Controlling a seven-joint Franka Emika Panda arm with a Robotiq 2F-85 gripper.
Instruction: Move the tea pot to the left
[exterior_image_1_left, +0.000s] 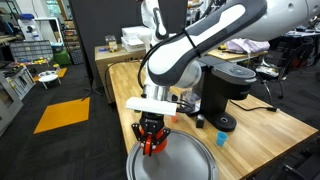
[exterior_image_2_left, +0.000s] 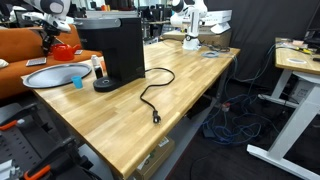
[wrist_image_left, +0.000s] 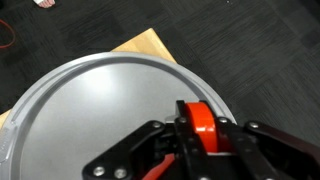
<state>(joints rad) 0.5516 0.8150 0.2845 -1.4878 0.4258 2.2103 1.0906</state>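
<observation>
The tea pot (exterior_image_1_left: 152, 146) is glossy red-orange and hangs just above the left part of a round grey metal tray (exterior_image_1_left: 185, 165). My gripper (exterior_image_1_left: 151, 134) is shut on its loop handle from above. In the wrist view the orange handle (wrist_image_left: 200, 125) stands clamped between the black fingers (wrist_image_left: 150, 150), with the tray (wrist_image_left: 90, 100) spread out below; the pot's body is hidden under the gripper. In an exterior view the tea pot (exterior_image_2_left: 63, 47) shows far left above the tray (exterior_image_2_left: 40, 78), partly behind the gripper (exterior_image_2_left: 57, 38).
A tall black coffee machine (exterior_image_1_left: 225, 92) (exterior_image_2_left: 113, 45) stands on the wooden table (exterior_image_1_left: 260, 125) beside the tray. A small blue cup (exterior_image_1_left: 221, 140) (exterior_image_2_left: 76, 82) sits near its base. A black cable (exterior_image_2_left: 150, 100) trails across the tabletop. The table's edge and dark floor (wrist_image_left: 250, 50) lie just past the tray.
</observation>
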